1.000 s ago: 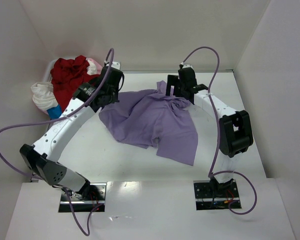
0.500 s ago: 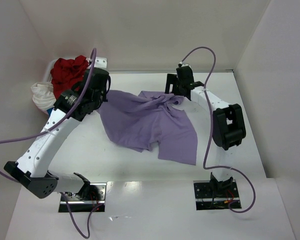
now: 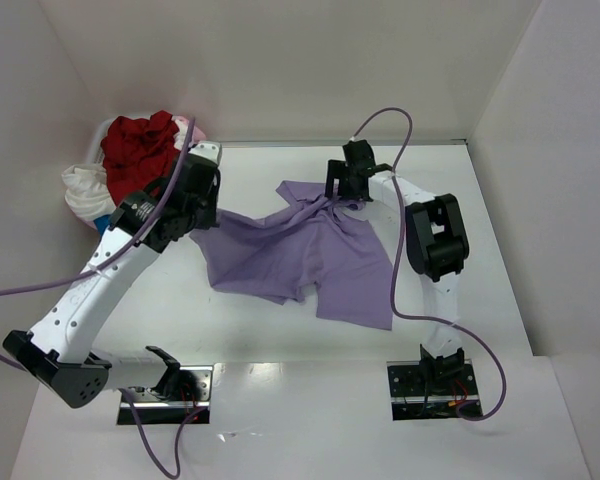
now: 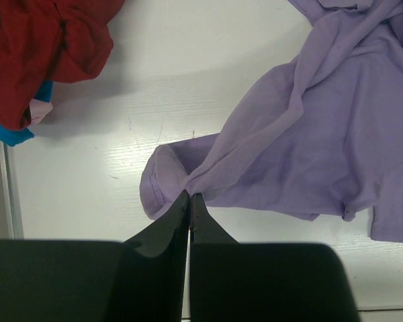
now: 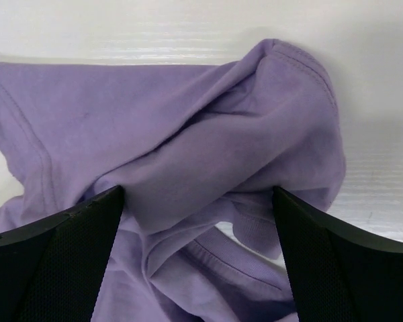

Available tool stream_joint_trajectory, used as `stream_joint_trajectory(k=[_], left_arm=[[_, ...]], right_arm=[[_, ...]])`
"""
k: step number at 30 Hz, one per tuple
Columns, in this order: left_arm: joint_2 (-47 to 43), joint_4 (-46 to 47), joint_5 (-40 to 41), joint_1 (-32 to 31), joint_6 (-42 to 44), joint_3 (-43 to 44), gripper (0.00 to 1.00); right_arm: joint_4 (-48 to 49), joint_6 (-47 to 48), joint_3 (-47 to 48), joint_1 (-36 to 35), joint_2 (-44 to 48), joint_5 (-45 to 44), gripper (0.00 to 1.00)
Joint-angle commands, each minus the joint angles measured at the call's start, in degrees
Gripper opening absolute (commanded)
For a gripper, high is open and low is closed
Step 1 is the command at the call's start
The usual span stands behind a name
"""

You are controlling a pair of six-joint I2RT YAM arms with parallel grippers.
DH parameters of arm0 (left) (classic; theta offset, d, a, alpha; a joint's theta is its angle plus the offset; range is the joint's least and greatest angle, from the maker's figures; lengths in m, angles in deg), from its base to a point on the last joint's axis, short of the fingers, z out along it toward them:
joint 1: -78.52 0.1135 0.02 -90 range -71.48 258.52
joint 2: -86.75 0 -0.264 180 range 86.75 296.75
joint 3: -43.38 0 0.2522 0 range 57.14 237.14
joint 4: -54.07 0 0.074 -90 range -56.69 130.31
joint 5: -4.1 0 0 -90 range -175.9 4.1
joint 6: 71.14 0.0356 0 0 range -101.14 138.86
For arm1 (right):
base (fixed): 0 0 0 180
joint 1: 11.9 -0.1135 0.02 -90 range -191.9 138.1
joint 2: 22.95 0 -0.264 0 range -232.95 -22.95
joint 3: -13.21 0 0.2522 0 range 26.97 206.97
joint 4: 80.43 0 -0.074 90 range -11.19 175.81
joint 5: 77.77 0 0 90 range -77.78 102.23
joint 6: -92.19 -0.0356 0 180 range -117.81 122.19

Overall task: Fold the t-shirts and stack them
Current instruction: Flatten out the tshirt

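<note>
The lavender t-shirt (image 3: 315, 260) lies crumpled in the middle of the table. My left gripper (image 3: 196, 213) is shut on its left edge; the left wrist view shows the jaws (image 4: 189, 196) pinching a bunched fold of the shirt (image 4: 322, 134). My right gripper (image 3: 342, 192) is at the shirt's far edge, open. In the right wrist view its fingers (image 5: 54, 248) stand wide apart with the gripper (image 5: 198, 192) astride a hump of lavender cloth (image 5: 208, 141) near the collar. The red t-shirt (image 3: 138, 150), white t-shirt (image 3: 85, 190) and pale pink t-shirt (image 3: 188, 130) are piled at the back left.
White walls close the table at the back, left and right. A blue item (image 3: 108, 225) pokes out under the pile, also in the left wrist view (image 4: 13, 131) beside the red cloth (image 4: 47, 40). Purple cables loop above both arms.
My left gripper has moved left and nearer, drawing the shirt's left edge out. My right gripper has shifted left along the far edge, and its arm has folded in.
</note>
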Motion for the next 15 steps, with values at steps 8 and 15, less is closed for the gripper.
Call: stream_joint_trajectory(k=[8,15], left_arm=[[-1.87,0.31,-0.1,1.1,-0.88,-1.15,0.0],[-1.87,0.31,0.43,1.63,-0.88,-1.15,0.0]], right_arm=[[-0.62,-1.03,2.82,0.27,-0.9,-3.31,0.48],[-0.62,-1.56,-0.33,0.27,3.3,-3.31,0.0]])
